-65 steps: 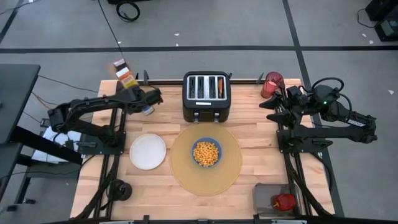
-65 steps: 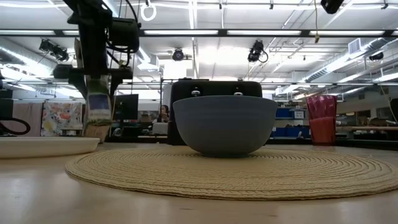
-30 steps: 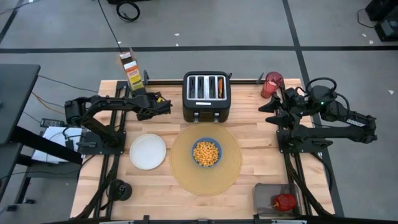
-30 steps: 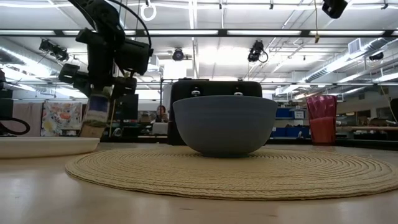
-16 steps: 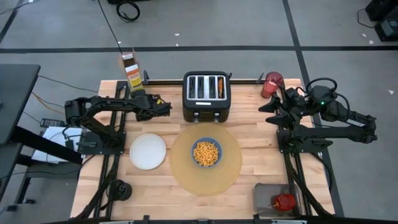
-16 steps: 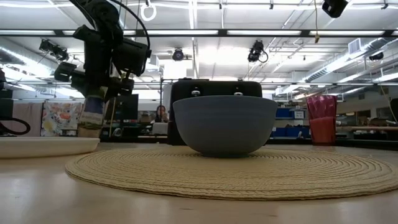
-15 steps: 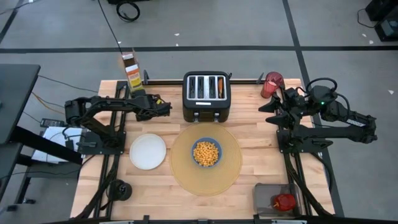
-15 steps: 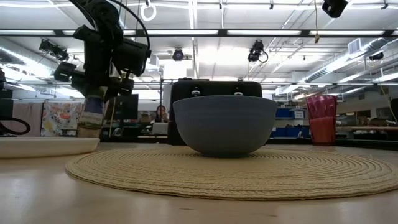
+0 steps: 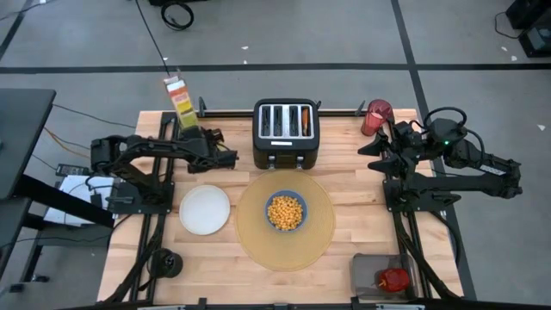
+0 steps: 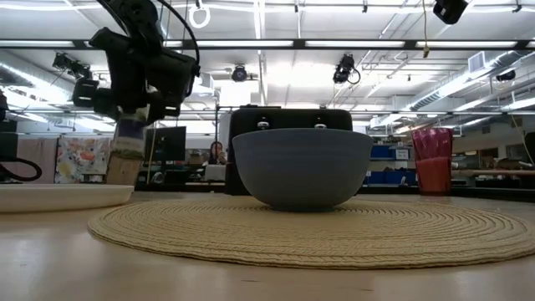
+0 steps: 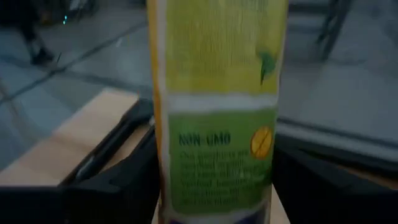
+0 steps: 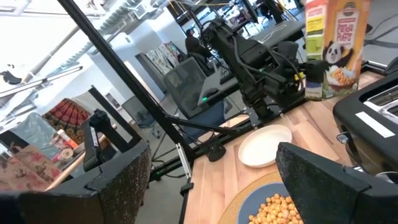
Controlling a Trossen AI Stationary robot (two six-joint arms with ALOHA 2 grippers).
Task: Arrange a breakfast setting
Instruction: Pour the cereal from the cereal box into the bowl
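The tall yellow-and-brown cereal box (image 9: 179, 102) stands upright at the table's far left corner, and my left gripper (image 9: 195, 135) is part open around it. It fills the left wrist view (image 11: 217, 124). The blue bowl (image 9: 286, 211), holding yellow cereal, sits on the round tan placemat (image 9: 258, 245). The white plate (image 9: 205, 209) lies left of the mat. The red cup (image 9: 376, 114) stands at the far right corner. The red apple (image 9: 394, 278) lies in a grey tray. My right gripper (image 12: 211, 186) is open and empty near the cup. The spoon is not in view. My left gripper pinches the cereal box between its two fingers, one on each of two opposite faces (image 11: 163, 186). The fingers (image 11: 112, 186) come level from the table's near side and lie across the upright box. The plate's rim hides the box's base in the low view (image 10: 124, 163).
The black four-slot toaster (image 9: 286, 133) stands at the far middle, just right of my left gripper. The grey tray (image 9: 366, 274) sits at the near right corner. Bare wood lies between the mat and the right arm.
My left gripper, which had brought the cereal box from a tilt to upright, has since drifted a little upward with it. The box stays upright in the hold. My right arm has kept still.
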